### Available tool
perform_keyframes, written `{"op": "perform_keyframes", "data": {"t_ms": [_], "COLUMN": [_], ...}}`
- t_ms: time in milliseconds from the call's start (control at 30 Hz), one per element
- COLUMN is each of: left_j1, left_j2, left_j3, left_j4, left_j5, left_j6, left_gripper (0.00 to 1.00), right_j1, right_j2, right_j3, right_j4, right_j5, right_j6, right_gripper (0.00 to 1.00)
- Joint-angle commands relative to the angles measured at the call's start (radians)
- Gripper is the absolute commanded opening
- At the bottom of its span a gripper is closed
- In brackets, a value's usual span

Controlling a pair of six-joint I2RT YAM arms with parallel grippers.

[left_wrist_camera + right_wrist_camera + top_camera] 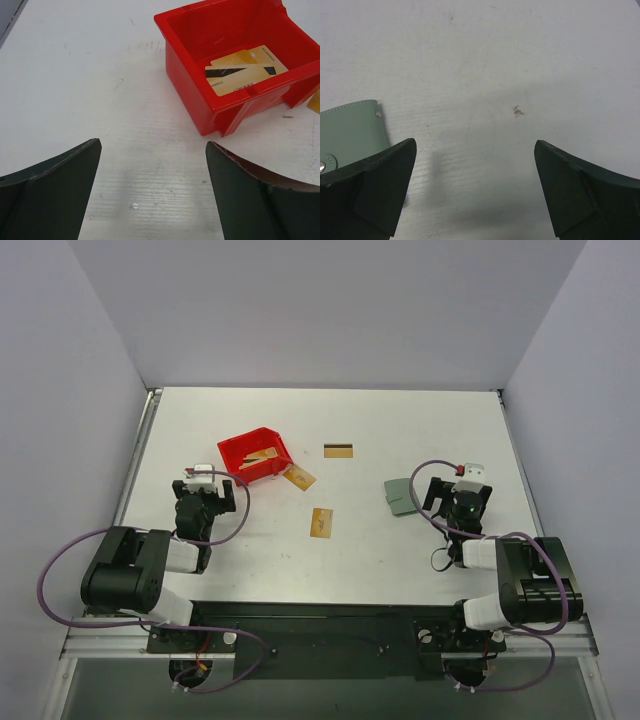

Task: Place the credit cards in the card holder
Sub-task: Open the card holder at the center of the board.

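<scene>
1. The left fingers (52, 192) are hanging spread wide over the white worktop (420, 430), gripping nothing.
2. The right fingers (370, 187) are gaping wide too, empty, with the grey-green card holder (350, 127) lying at their left side.
3. Three credit cards (321, 522) are lying loose mid-worktop, apart from the holder.
4. More cards are resting inside the red bin (187, 75), ahead of the left fingers.

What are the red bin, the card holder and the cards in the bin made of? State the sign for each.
Red bin: glossy moulded plastic, by its sheen and ribbed base.
Card holder: matte grey-green leather or imitation, with an edge seam and metal studs.
Credit cards: probably smooth plastic; thin, gold-tan, one with a dark stripe.
</scene>
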Motion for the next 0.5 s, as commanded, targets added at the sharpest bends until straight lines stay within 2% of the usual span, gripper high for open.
{"op": "perform_keyframes", "data": {"t_ms": [0,467], "left_j1": [0.003,0.019], "left_j2": [-0.012,-0.012], "left_j3": [0.027,0.027], "left_j4": [0.024,0.024], "left_j5": [0.000,0.024], "left_j6": [0.001,-0.003], "left_gripper": [0.97,0.97], "right_j1": [-0.002,-0.004], "right_j2": [-0.020,-0.018], "right_j3": [0.032,0.032], "right_j4": [0.018,0.018], "right_j5": [-0.007,-0.010], "right_j6": [0.001,0.001], "right_gripper": [1.00,1.00]}}
